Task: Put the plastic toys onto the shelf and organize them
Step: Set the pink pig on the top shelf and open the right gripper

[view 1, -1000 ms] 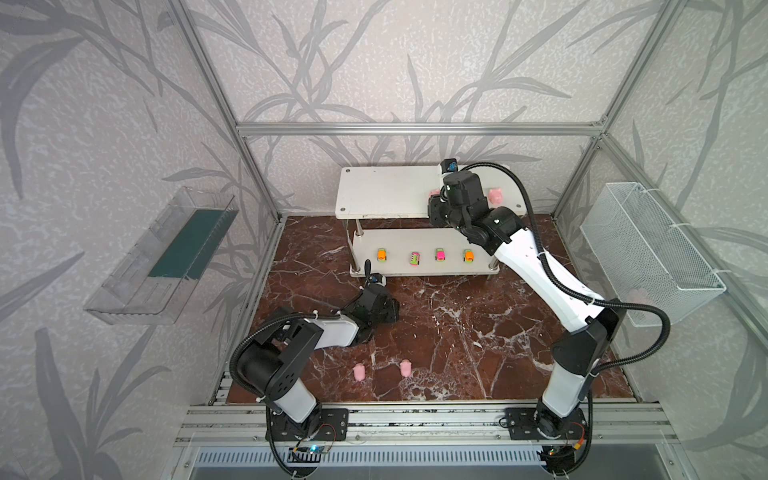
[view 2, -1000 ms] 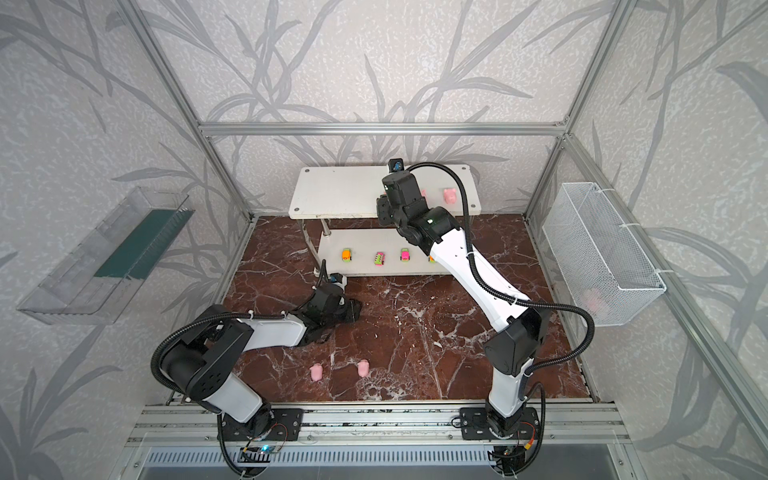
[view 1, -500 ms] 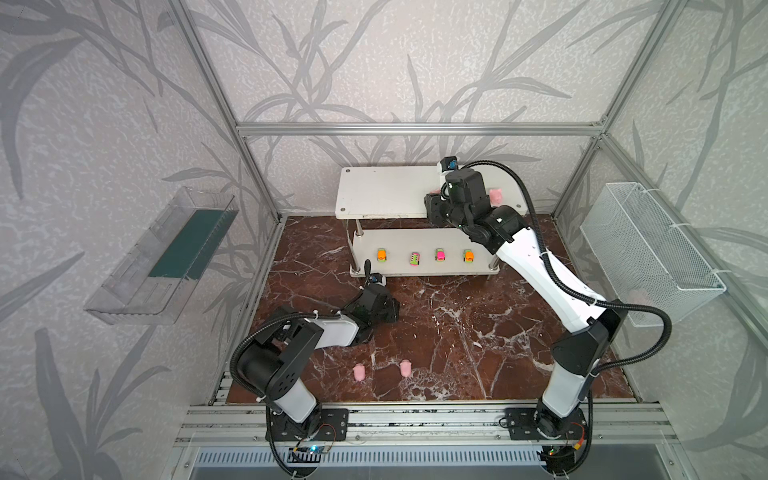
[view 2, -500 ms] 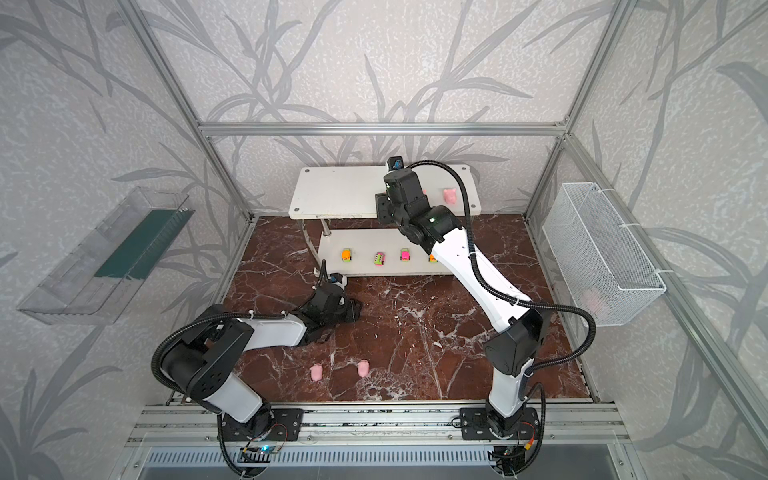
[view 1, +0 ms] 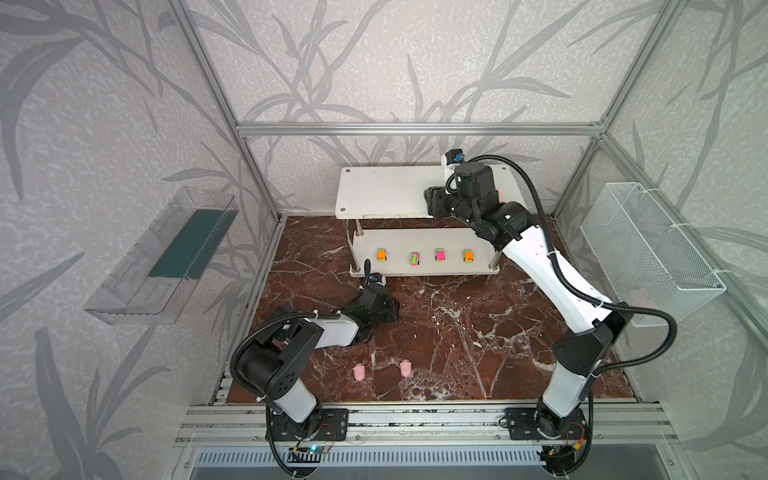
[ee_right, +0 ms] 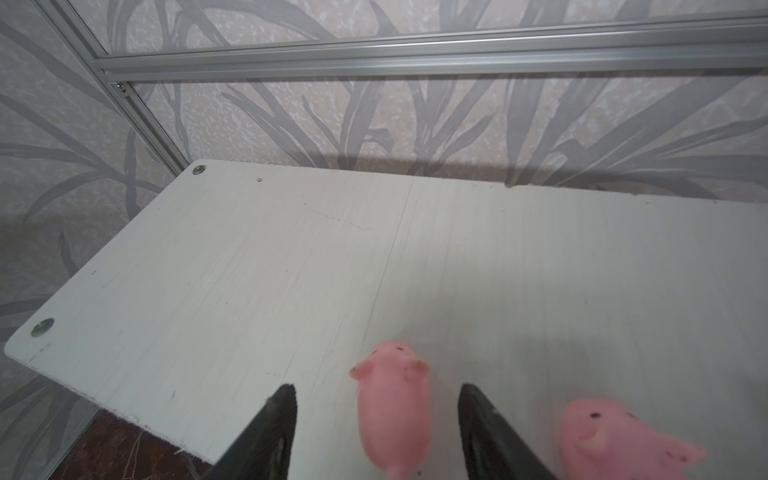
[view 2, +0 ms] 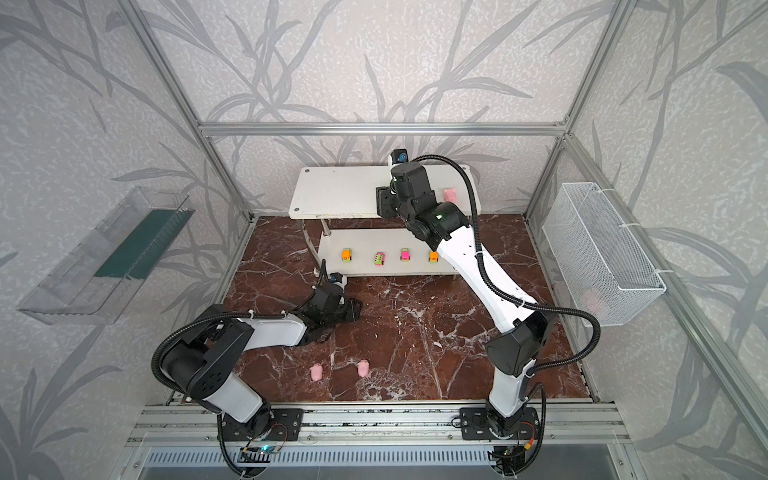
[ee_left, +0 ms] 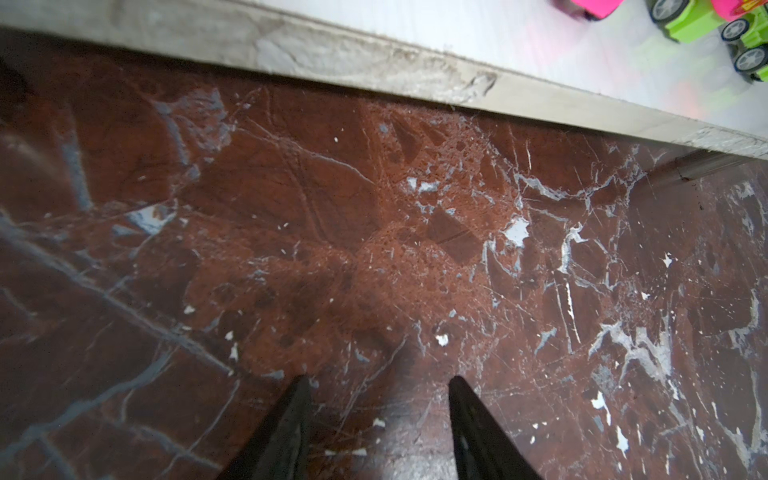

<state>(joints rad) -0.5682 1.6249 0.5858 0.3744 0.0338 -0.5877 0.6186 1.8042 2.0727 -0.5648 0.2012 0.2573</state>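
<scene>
The wire mesh basket [view 1: 648, 245] on the right wall holds one pale pink lump [view 2: 592, 297], too blurred through the mesh to name. The clear wall tray [view 1: 124, 299] on the left wall holds a dark green panel [view 1: 187, 245].

The shelf [view 1: 382, 191] stands at the bench's back edge. Its lower tier carries four toy cars in a row: an orange car [view 1: 382, 254], a lime-green car [view 1: 415, 258], a hot pink car [view 1: 439, 254] and a second orange car [view 1: 468, 255].

The right gripper [ee_right: 376, 390] has risen slightly over the upper tier since a second ago. Its jaws stand apart with a pink pig [ee_right: 392, 411] lying between them, untouched, and a second pig [ee_right: 623, 440] just beside.

The left gripper [ee_left: 378, 380] has not moved — jaws part open, holding nothing, low over the bench [view 1: 457, 332] near the shelf's front edge. A third pig [view 1: 359, 372] and a fourth pig [view 1: 405, 368] lie near the bench's front edge.
</scene>
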